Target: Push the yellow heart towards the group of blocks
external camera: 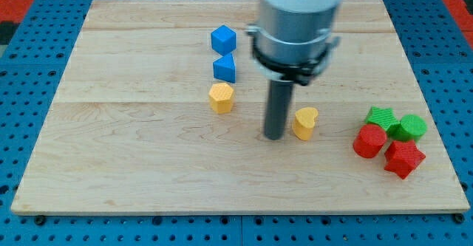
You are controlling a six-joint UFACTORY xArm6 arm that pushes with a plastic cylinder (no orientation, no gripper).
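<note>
One glossy yellow heart (rounded lobes) just right of my tip.

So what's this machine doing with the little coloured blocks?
The arm ends in a dark rod, and my tip sits on the wooden board, just to the view's left of the yellow heart, close to it or touching. The job is to slide that heart toward the group at the view's right: a green star, a green block, a red cylinder and a red block. Two blue blocks and a yellow hexagon sit apart, left of the rod.
</note>
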